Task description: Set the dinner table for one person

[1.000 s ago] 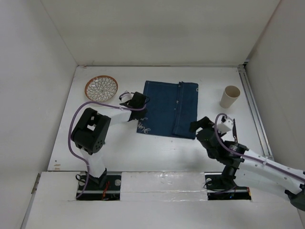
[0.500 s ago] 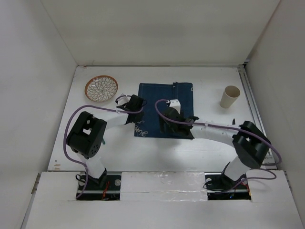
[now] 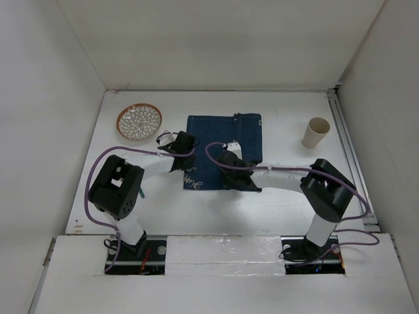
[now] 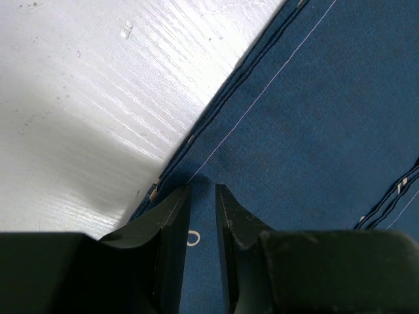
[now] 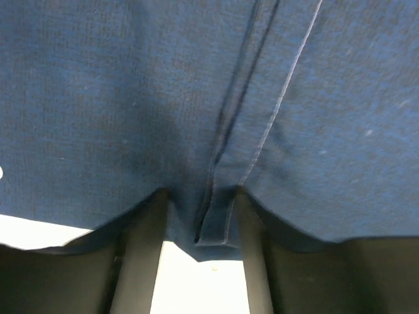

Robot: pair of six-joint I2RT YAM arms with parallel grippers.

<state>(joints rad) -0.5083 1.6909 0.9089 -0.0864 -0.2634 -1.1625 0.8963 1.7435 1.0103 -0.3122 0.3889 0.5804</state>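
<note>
Top external view: the white tabletop (image 3: 288, 203) fills the cell, with a dark blue mat (image 3: 219, 134) lying near its middle. The left jaws pinch the mat's 9 o'clock edge, nearly closed. The right jaws straddle its 6 o'clock hem with tips hidden, so their grip cannot be told. Both are probably squaring the mat for the plate (image 3: 139, 122) at 10 o'clock and the cup (image 3: 317, 133) at 3 o'clock.
</note>
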